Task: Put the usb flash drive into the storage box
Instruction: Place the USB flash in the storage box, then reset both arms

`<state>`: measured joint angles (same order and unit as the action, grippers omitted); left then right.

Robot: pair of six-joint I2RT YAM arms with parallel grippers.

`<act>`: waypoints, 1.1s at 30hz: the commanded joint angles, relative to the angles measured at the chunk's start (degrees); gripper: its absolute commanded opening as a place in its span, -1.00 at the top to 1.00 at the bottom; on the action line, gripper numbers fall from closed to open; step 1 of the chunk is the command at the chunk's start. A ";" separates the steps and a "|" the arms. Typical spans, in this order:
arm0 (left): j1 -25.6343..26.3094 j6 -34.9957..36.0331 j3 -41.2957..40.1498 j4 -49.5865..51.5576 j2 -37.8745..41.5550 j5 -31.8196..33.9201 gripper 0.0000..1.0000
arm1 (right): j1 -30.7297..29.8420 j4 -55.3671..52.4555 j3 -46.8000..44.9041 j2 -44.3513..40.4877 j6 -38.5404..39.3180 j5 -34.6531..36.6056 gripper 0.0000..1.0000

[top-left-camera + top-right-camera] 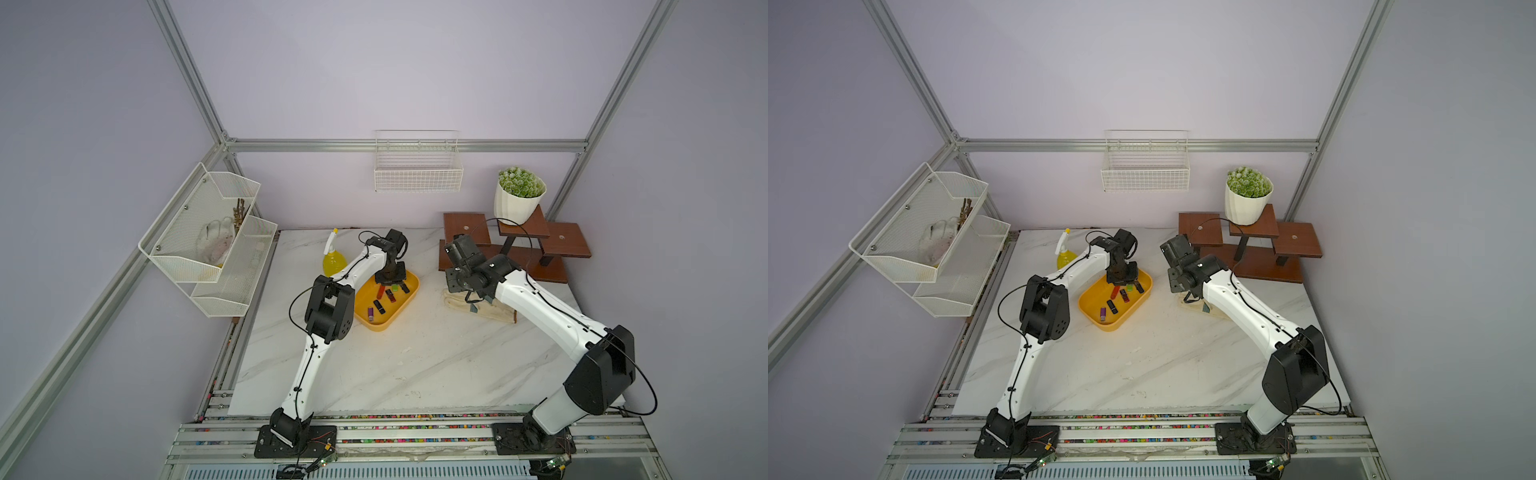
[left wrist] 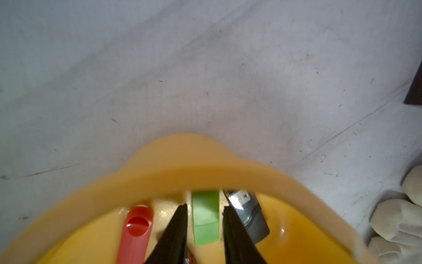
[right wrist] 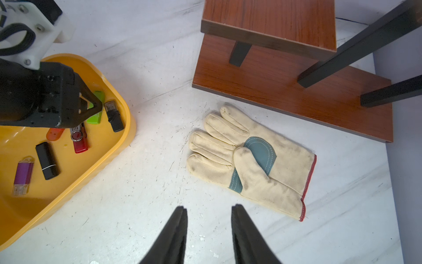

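Observation:
The storage box [image 1: 384, 326] [image 3: 118, 146] is a shallow yellow tub on the marble table, with several usb flash drives lying in it. My left gripper [image 2: 204, 206] [image 1: 390, 277] points down into the tub's far end. A green usb flash drive [image 2: 205, 217] [image 3: 96, 117] lies on the tub floor between its fingers, with a small gap on each side, so the gripper is open. Beside it lie a red drive [image 2: 137, 228] and a black drive with a silver plug [image 2: 246, 212]. My right gripper [image 3: 209, 209] hovers open and empty over bare table, next to the glove.
A cream work glove [image 3: 251, 164] [image 1: 478, 309] lies right of the tub, in front of a stepped wooden stand [image 1: 515, 249] carrying a potted plant [image 1: 519, 199]. A yellow spray bottle [image 1: 333, 257] stands left of the tub, near its far end. A wire basket [image 1: 417, 170] and a mesh rack [image 1: 208, 241] hang on the walls.

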<state>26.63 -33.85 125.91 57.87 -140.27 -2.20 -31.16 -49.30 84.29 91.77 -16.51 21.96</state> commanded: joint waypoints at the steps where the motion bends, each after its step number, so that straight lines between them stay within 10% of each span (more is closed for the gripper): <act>1: -0.35 0.08 1.36 -1.15 0.63 0.17 0.38 | 0.40 0.36 -0.42 -0.51 -0.62 0.31 0.24; 16: 0.08 2.18 -7.66 -3.89 18.84 11.89 0.37 | 0.44 1.11 -2.48 -3.00 -1.49 1.02 0.13; 25: -2.53 6.72 -37.85 -17.83 46.06 32.53 -0.01 | 1.32 3.48 -8.05 -9.34 -3.09 1.93 -0.28; 33: -11.29 7.30 -64.77 -32.62 68.02 37.89 -0.68 | 2.39 10.64 -16.84 -13.59 -4.68 8.41 -0.71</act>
<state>17.50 -27.24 65.76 33.26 -76.20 31.81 -29.17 -43.62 70.43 79.88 -20.14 26.24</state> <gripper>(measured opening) 0.825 0.844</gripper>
